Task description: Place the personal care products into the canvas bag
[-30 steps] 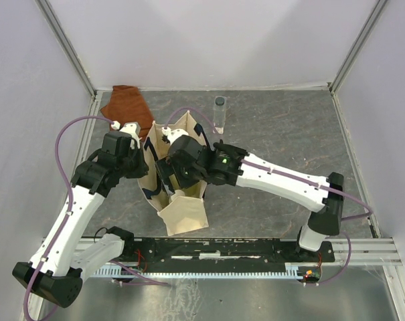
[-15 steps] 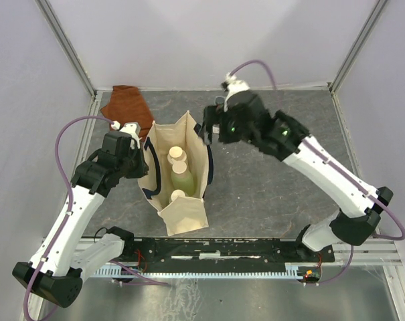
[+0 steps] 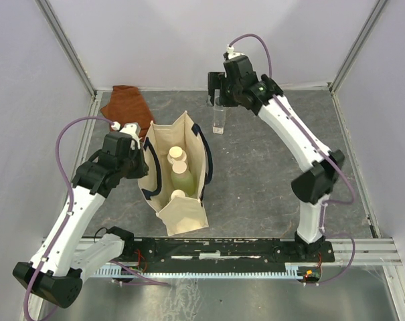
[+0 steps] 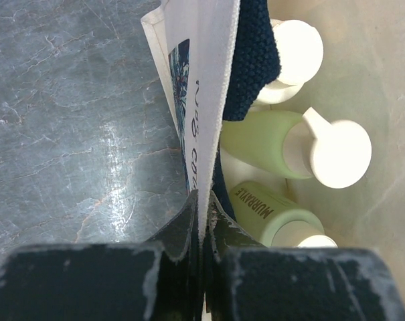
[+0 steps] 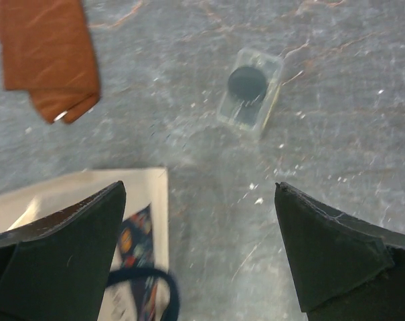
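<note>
Right gripper (image 5: 199,190) spread wide above upright clear bottle (image 5: 250,92), not centred — skewed descent could topple it. Left gripper (image 4: 202,207) clamped on bag (image 4: 195,100) wall — slip would let mouth sag.

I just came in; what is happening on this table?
The left pincer is shut on the edge of the canvas bag, holding it open for packing. It already holds three bottles. The right pincer hovers open above the clear bottle, which stands on the table beyond the bag, not yet gripped.
</note>
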Tool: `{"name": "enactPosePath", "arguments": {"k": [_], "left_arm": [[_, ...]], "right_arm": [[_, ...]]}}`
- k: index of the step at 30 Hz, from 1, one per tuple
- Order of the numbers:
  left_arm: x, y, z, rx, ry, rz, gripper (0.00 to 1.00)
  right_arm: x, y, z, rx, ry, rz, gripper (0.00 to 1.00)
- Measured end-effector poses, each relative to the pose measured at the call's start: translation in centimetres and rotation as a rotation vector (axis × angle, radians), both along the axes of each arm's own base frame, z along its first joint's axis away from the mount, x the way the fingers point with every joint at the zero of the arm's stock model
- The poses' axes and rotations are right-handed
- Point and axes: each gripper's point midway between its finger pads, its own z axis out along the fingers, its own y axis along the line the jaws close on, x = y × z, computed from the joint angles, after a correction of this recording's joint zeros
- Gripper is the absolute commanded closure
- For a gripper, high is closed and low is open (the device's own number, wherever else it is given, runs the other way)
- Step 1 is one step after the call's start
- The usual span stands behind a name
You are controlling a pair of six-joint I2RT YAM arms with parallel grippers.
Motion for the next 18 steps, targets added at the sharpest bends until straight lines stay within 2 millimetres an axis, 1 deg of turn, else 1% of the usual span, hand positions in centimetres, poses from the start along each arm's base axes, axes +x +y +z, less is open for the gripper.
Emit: {"name": "enactPosePath", "arguments": {"k": [2,4,8,10,12,16,18], "left_arm": [[0.0,0.1,-0.1,0.003,-0.002,0.003,0.97],[0.1,0.3,-0.2,0.017,-0.007,-0.003,0.97],[0.1,0.4,-0.2,0.026,-0.009,-0.008,0.97],[0.1,0.3,-0.2,0.026,-0.009,-0.009,0.97],[0.1,0.4,-0.2,0.027,-0.009,-0.009,0.97],[0.1,0.4,-0.2,0.029,-0.010,-0.010,0.97],[0.1,0.4,-0.2,0.029,-0.010,-0.011,0.97]], "right_arm": [[2.7,-0.3,-2.0,-0.039,0.011,-0.021,0.00],[4.9,-0.5,-3.7,-0.075,0.013,-0.039,0.00],[8.2,-1.3,-6.4,-0.129,0.011,-0.076,0.00],[9.4,-1.6,-7.7,-0.142,0.017,-0.090,0.00],[10.1,-2.0,-9.0,-0.148,0.031,-0.100,0.00],[11.0,-2.2,-11.7,-0.158,0.069,-0.110,0.00],[11.3,-2.0,-12.6,-0.149,0.080,-0.114,0.00]]}}
